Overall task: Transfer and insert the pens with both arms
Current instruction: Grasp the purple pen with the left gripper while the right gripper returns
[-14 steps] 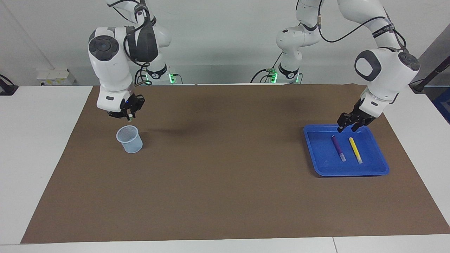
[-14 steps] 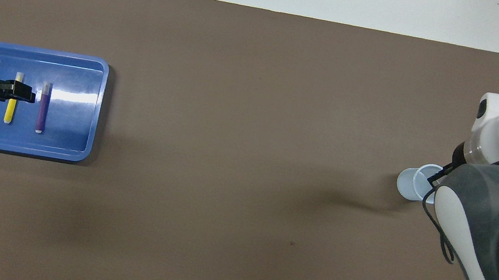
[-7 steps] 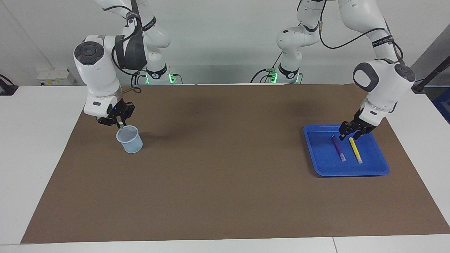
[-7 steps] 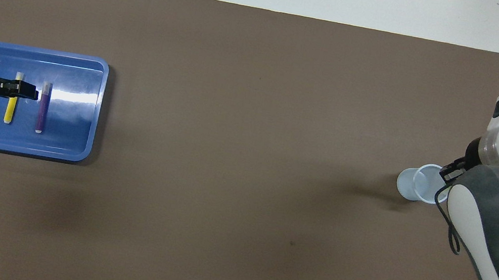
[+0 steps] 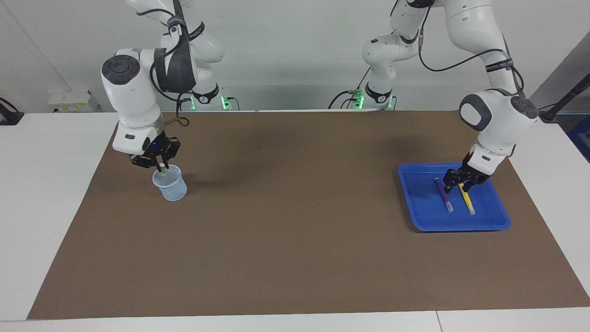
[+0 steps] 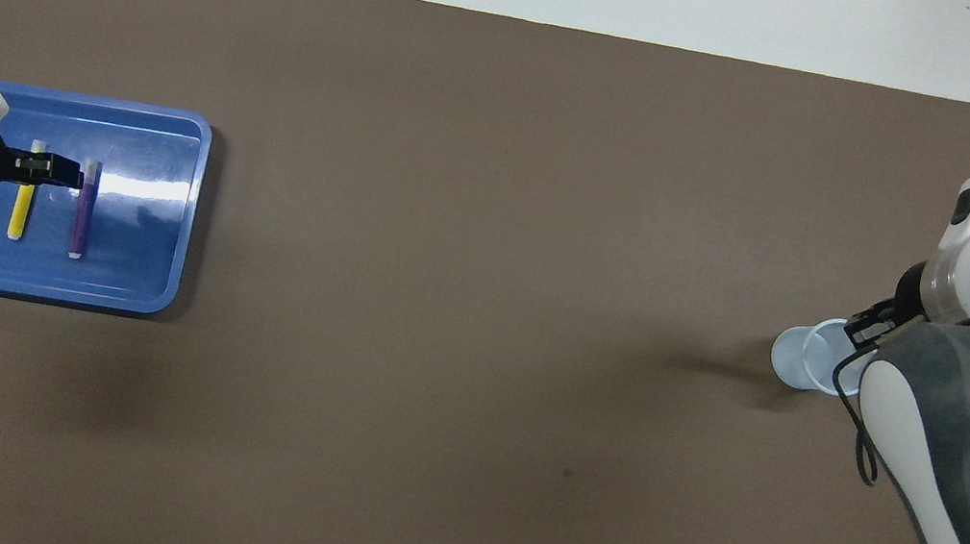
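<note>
Your right gripper sits just over the mouth of the pale blue cup, at the right arm's end of the brown mat, and it is clamped on the green pen, which hangs upright between the fingers with its lower end dipping into the cup's opening. From above you see little of this gripper, and the right arm covers only a small part of the cup. Your left gripper is above the blue tray at the left arm's end of the table, with its fingers spread and nothing between them. In the facing view one fingertip stands by the upper end of the purple pen and the other by the upper end of the yellow pen; you cannot tell whether either tip touches a pen. Both pens lie flat on the tray floor, side by side and a little apart, running roughly lengthwise away from the robots, with the yellow one closer to the table's edge. In the overhead view the left gripper lies across the yellow pen and reaches to the purple pen. The mat covers most of the white table.
</note>
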Motion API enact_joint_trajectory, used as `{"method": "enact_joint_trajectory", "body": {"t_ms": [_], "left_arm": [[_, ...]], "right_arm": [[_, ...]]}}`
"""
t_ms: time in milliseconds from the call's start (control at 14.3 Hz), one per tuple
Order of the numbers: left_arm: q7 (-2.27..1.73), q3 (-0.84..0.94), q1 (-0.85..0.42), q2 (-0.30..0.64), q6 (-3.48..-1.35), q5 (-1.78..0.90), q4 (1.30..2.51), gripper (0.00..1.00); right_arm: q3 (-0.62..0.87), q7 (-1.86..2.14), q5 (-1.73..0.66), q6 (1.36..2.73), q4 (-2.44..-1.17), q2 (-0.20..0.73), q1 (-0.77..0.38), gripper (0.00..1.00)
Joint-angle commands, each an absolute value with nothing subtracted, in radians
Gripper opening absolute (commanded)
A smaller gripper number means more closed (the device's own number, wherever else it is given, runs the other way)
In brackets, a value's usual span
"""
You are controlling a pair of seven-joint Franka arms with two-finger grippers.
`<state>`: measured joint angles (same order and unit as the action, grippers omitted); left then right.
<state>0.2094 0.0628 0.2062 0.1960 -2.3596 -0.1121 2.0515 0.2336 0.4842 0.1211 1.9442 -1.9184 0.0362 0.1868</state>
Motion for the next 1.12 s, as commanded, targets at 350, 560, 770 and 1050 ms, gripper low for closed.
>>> {"method": "enact_joint_trajectory", "body": {"t_ms": [350, 560, 770, 1050], "left_arm": [[0.219, 0.071, 0.216, 0.282, -2.477, -0.092, 2.049, 0.75], [0.224, 0.071, 0.216, 0.284, -2.479, -0.094, 2.051, 0.75], [0.222, 0.071, 0.215, 0.282, -2.464, -0.094, 2.056, 0.74], [0.221, 0.071, 0.215, 0.285, -2.457, -0.094, 2.063, 0.73]], "right_arm": [[0.239, 0.485, 0.072, 2.014, -1.994, 0.006, 0.198, 0.35], [0.239, 0.479, 0.072, 2.020, -2.000, 0.005, 0.196, 1.00], [0.241, 0.477, 0.069, 2.017, -1.993, 0.005, 0.192, 1.00], [0.247, 0.356, -0.032, 2.010, -1.979, 0.006, 0.155, 1.00]]}}
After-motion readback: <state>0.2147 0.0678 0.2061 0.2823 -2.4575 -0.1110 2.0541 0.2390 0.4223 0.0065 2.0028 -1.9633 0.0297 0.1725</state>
